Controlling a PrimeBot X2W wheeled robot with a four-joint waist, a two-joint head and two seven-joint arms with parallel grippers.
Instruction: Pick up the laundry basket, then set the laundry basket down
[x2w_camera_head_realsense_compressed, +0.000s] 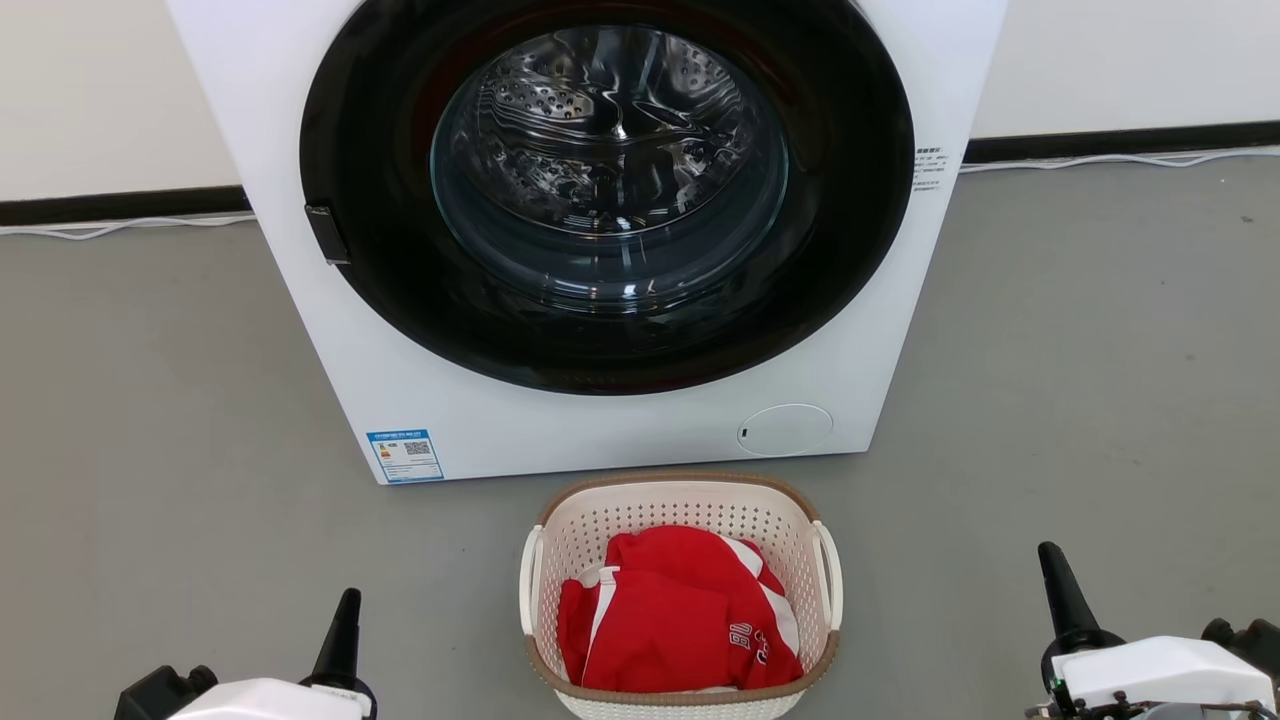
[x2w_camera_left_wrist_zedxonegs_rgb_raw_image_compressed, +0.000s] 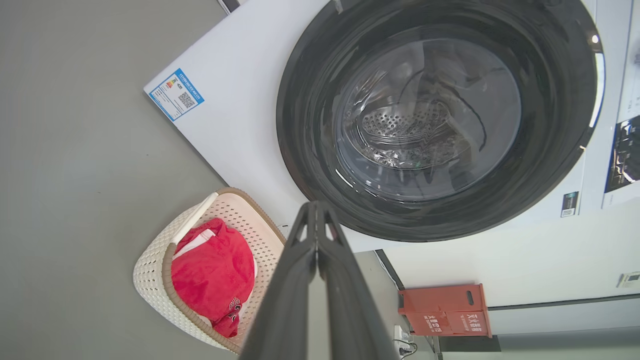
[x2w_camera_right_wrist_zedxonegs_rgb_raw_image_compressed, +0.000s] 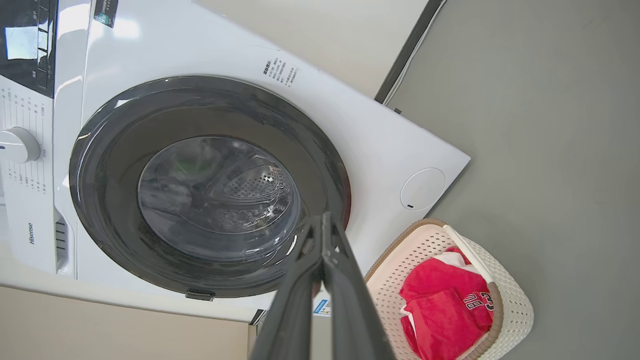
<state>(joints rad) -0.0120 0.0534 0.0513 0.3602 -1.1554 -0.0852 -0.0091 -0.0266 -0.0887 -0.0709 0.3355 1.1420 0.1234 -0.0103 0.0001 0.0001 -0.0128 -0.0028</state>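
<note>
We see the laundry basket on the grey floor at 6 o'clock in the head view. Its far brown rim is just beside the foot of the washing machine at 12 o'clock, with a thin strip of floor between them. Open floor lies at 3 and 9 o'clock of the basket, beside both loop handles. A red garment covers the bottom of the basket.

The left gripper is at 8 o'clock of the basket and the right gripper at 4 o'clock, both well apart from it. In the wrist views the fingers of the left one and of the right one are pressed together, with nothing between them.

The bottom edge of the head view cuts off the near wall of the basket and both gripper bodies. We cannot read the dark lettering on the garment in full.
</note>
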